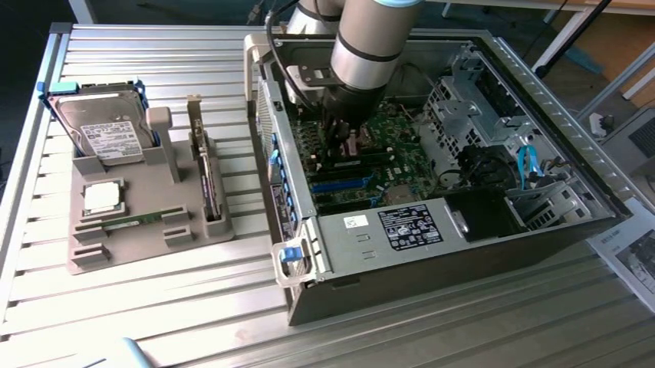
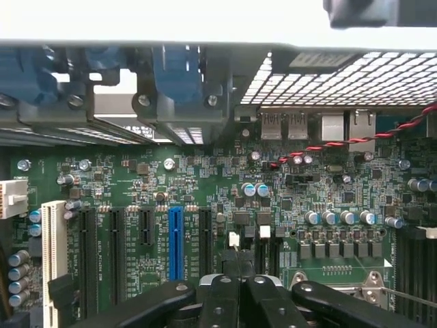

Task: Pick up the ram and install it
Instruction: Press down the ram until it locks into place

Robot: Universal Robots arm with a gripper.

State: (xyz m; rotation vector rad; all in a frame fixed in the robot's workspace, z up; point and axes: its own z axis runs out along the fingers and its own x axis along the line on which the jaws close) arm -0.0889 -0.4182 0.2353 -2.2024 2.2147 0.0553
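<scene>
Hovering inside the computer case [image 1: 573,192], the gripper [image 2: 239,270] has its fingers pressed together over the motherboard [image 2: 225,198]; the ram [image 1: 131,223] lies on the grey tray [image 1: 133,245], so keeping clear of slots matters.

One open computer case [image 1: 450,230]. One grey parts holder [image 1: 143,222] carrying one hard drive [image 1: 103,130], one processor chip [image 1: 103,197], one ram stick [image 1: 138,221], one expansion card [image 1: 208,180].

You can read little text here: the print on the hard drive label [image 1: 110,139], the power supply sticker [image 1: 409,228] and most of the motherboard [image 2: 205,184] is illegible.
</scene>
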